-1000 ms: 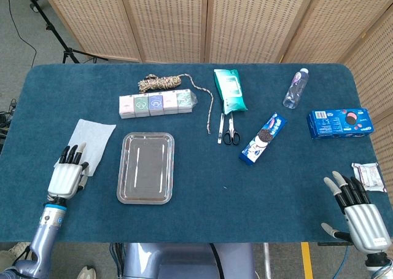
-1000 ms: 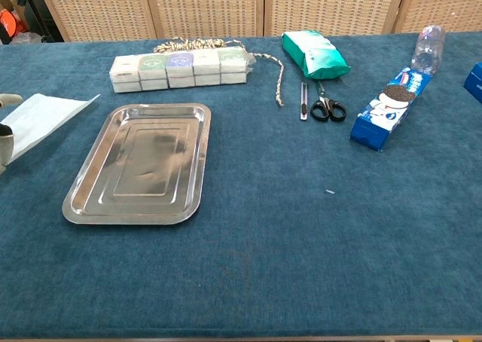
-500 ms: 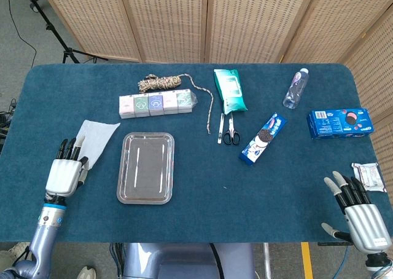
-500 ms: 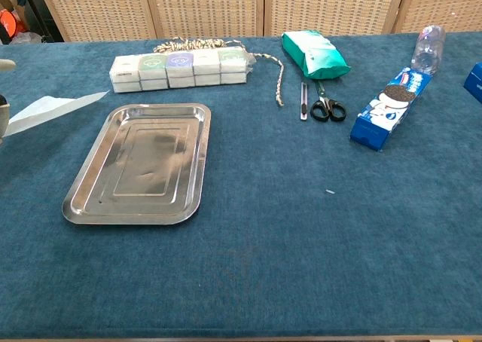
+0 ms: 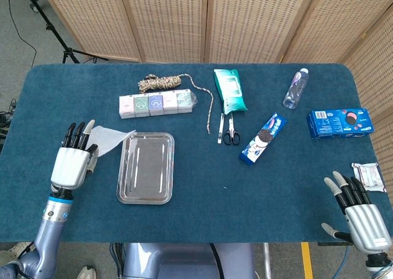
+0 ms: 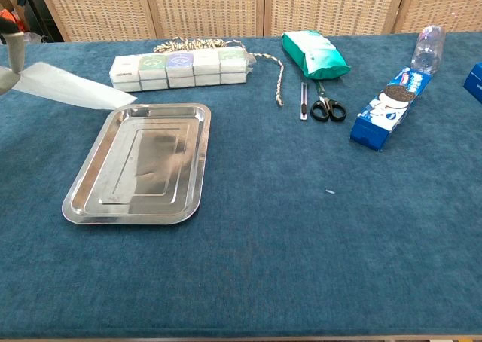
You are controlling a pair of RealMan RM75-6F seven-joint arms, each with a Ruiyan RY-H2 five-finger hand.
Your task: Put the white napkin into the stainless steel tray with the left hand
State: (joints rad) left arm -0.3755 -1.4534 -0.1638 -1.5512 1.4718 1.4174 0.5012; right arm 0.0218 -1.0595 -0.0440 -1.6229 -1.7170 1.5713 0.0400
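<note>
My left hand (image 5: 75,158) holds the white napkin (image 5: 110,138) by one edge and has it lifted off the cloth, just left of the stainless steel tray (image 5: 146,167). The napkin's free corner reaches to the tray's far left corner. From the chest camera the napkin (image 6: 71,88) hangs in the air left of the tray (image 6: 140,165), and only parts of the left hand's thumb and fingers show at the frame's left edge. The tray holds nothing. My right hand (image 5: 358,212) is held open above the table's near right corner.
Behind the tray lie a row of small boxes (image 5: 157,103) and a coil of rope (image 5: 164,82). Further right are a green pouch (image 5: 229,90), scissors (image 5: 230,131), a biscuit pack (image 5: 264,138), a bottle (image 5: 296,88), a blue box (image 5: 339,122) and a small packet (image 5: 368,174).
The left hand has lifted the napkin off the table and carried it right, toward the tray. The right hand has stayed still.
</note>
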